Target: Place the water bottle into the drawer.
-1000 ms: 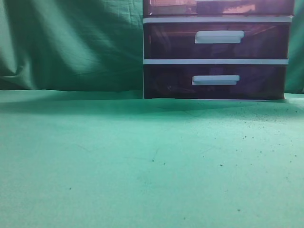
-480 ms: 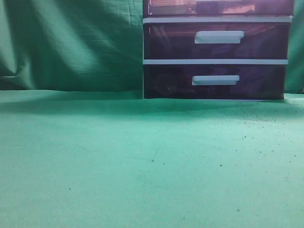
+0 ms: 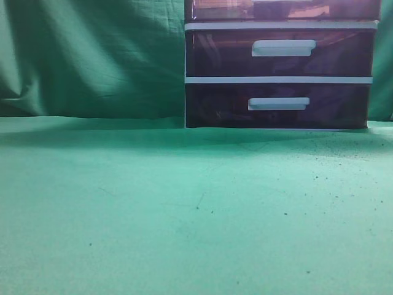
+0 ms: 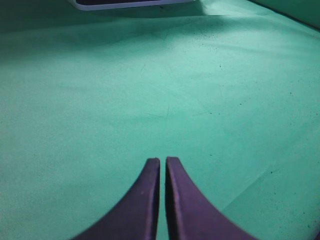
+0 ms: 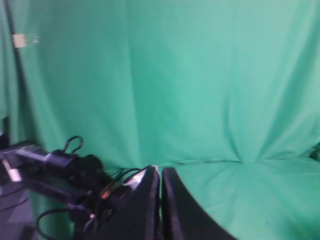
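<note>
Changed little over the last second: only a dark patch behind the translucent front of the drawer (image 3: 282, 9), gone from where it sat a second ago. Otherwise nothing shifted on the worktop (image 4: 100, 90).

Nearest, in the left wrist view: left tool (image 4: 162, 160) clenched to a hairline slit, gripping nothing, held low over the green cloth and aimed across it toward the foot of the drawer unit (image 4: 130, 4) at the upper edge. In the right wrist view: right tool (image 5: 160, 170) likewise pressed together and empty, raised and pointed roughly level at the hanging backdrop (image 5: 200, 75), with black cables (image 5: 75, 145) and hardware off to one side. Neither seen in the exterior view.

No sign of the water bottle in any view, so cannot tell where it lies; possibly inside already, but nothing confirms it through the dark plastic. Judged from the task alone: probably a smooth round body, light if empty and sloshing if full, apt to slip or roll, so best pinched across the middle of the body rather than at the cap.

Farther back, at the rear of the cloth: only the bottom strip of the drawer showing, its handle cut off by the upper edge, so unclear whether pushed fully home. Likely thin, light plastic that slides easily; best pulled or pushed at the bar handle. Below it, the two lower drawers (image 3: 215, 52), both closed.
</note>
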Robot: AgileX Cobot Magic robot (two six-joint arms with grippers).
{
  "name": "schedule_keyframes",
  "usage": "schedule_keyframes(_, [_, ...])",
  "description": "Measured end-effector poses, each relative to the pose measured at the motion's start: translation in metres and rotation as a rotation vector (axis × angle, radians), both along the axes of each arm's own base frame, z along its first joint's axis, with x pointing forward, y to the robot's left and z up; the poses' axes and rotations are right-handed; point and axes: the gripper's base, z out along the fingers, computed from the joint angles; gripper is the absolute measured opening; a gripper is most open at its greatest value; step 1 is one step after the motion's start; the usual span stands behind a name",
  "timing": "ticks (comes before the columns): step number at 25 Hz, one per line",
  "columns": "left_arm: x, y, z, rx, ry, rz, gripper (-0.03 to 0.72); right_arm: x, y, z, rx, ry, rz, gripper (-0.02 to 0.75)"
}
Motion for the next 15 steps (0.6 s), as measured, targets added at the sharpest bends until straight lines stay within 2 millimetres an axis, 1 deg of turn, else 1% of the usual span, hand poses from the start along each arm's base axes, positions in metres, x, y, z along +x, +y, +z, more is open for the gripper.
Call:
schedule_keyframes(4, [0.0,0.0,0.0,0.0,-0.001,0.0,0.0,-0.005,0.001,-0.002,-0.017,0.0,0.051,0.0])
schedule_keyframes(8, [0.0,0.0,0.0,0.0,-0.001,0.0,0.0,-0.005,0.0,-0.001,-0.016,-0.004,0.051,0.0])
schedule_keyframes(10, [0.0,0.0,0.0,0.0,-0.001,0.0,0.0,0.0,-0.003,0.002,0.021,0.01,-0.03,0.0])
schedule_keyframes(11, [0.0,0.0,0.0,0.0,-0.001,0.0,0.0,0.005,-0.006,0.006,0.072,0.051,-0.095,0.0])
schedule_keyframes(15, [0.0,0.0,0.0,0.0,-0.001,0.0,0.0,0.024,-0.024,0.02,0.336,0.286,-0.343,0.0])
